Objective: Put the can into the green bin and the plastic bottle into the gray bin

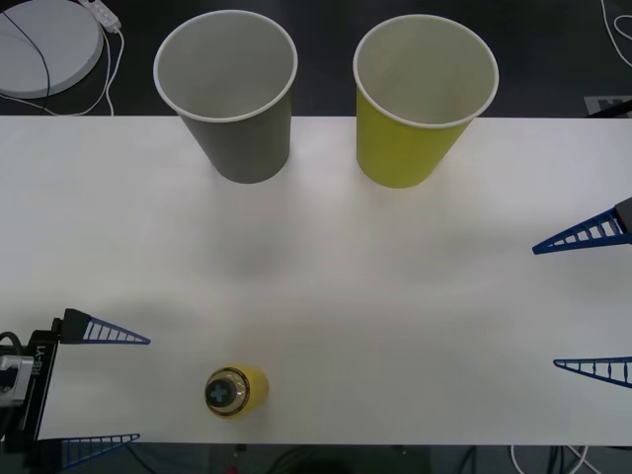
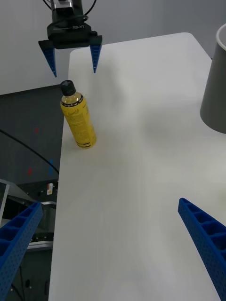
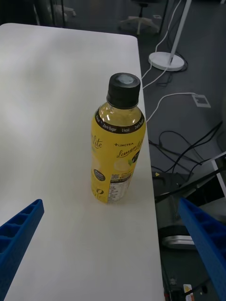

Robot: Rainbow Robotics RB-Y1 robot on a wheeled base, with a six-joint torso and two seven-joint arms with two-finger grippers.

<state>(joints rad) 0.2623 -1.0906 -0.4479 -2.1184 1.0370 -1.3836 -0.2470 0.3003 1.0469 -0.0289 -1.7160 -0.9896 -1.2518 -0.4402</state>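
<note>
The plastic bottle [image 1: 235, 391] [image 3: 117, 150] [image 2: 77, 117], yellow with a dark cap, stands upright close to the table's front edge. My left gripper [image 1: 104, 388] [image 3: 113, 244] [image 2: 73, 59] is open just left of the bottle, apart from it, with the bottle in line with the gap between its fingers. At the back stand the gray bin [image 1: 237, 99] [image 2: 216, 84] and, to its right, the green bin [image 1: 420, 109]. Far off at the table's right side, my right gripper [image 1: 591, 301] [image 2: 113, 249] is open and holds nothing. The can is out of view.
The white table [image 1: 395, 296] has free room between the bottle and the bins. A round white base [image 1: 39, 44] with a cable lies behind the far left corner. Cables and a stand foot [image 3: 167, 60] lie on the floor past the front edge.
</note>
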